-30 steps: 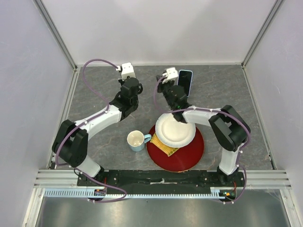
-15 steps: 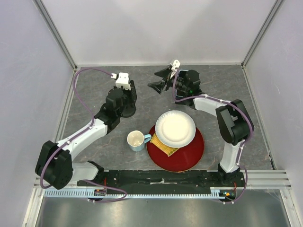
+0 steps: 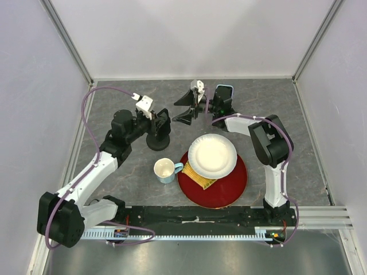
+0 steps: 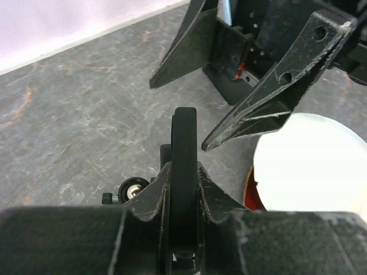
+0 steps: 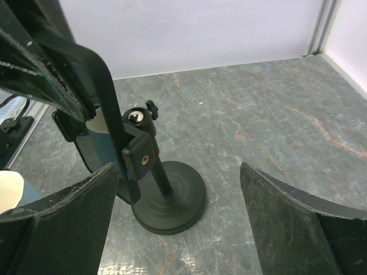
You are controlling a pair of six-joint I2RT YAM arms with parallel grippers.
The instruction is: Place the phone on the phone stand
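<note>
- Grey stone-look worktop [image 3: 275,114] under everything, with pale walls around it.
- Round red plate [image 3: 229,192] sits well to the near side of both end effectors. A white paper plate [image 3: 212,156] lies on top of it, shifted toward the far side, and something flat and yellow [image 3: 202,181] pokes out from under the white one.
- Black phone stand with a round base [image 3: 157,140] is upright on the worktop. The left end effector [image 3: 162,122] is clamped narrow on the flat black holder piece at the top of it, fingers tight on both sides.
- Right end effector [image 3: 174,113] is spread wide with nothing in it. It lies sideways and points at the stand, which is just beyond its fingertips, not touching.
- Phone in a light blue case with a dark screen [image 3: 225,91] is back behind the right end effector, right by that arm's wrist. The arm covers most of it, so I can't tell how it's resting.
- Small light blue mug with a white inside [image 3: 164,169] is on the near side of the stand, touching the red plate's rim.
</note>
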